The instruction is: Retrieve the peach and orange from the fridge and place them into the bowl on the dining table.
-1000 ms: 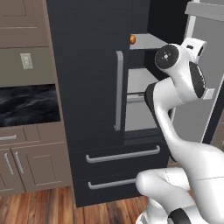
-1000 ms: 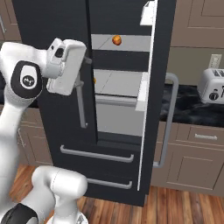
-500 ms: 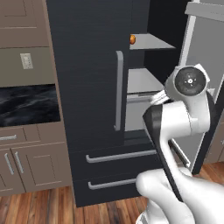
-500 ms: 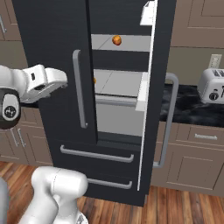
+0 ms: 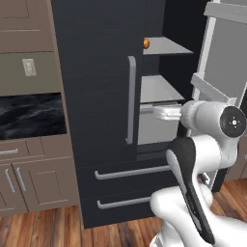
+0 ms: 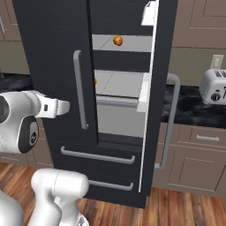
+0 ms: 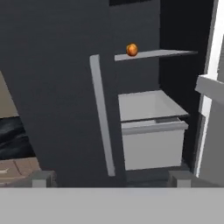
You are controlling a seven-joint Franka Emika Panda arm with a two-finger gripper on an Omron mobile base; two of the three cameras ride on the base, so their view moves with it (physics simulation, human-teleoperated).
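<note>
The black fridge (image 5: 96, 72) has its left door shut and its right door (image 6: 160, 88) swung open. The peach (image 6: 118, 40), mottled red and orange, sits at the front of the upper shelf; it is the same peach (image 5: 145, 43) (image 7: 131, 49) in the other two views. A sliver of the bright orange (image 6: 95, 81) peeks past the left door's edge on the middle shelf. My gripper (image 7: 110, 178) is open and empty, level with the middle shelf and well short of the fridge, facing into it. The bowl and dining table are out of view.
A grey drawer (image 7: 153, 146) sits under the middle shelf. The left door's bar handle (image 7: 101, 113) stands just left of the opening. Two lower drawers (image 5: 130, 173) are shut. A toaster (image 6: 214, 86) stands on the right counter, and brown cabinets (image 5: 34, 188) flank the fridge.
The arm has folded down: the hand dropped from the height of the top shelf to the middle shelf's level and now points at the fridge opening. The fruits and doors have not moved.
</note>
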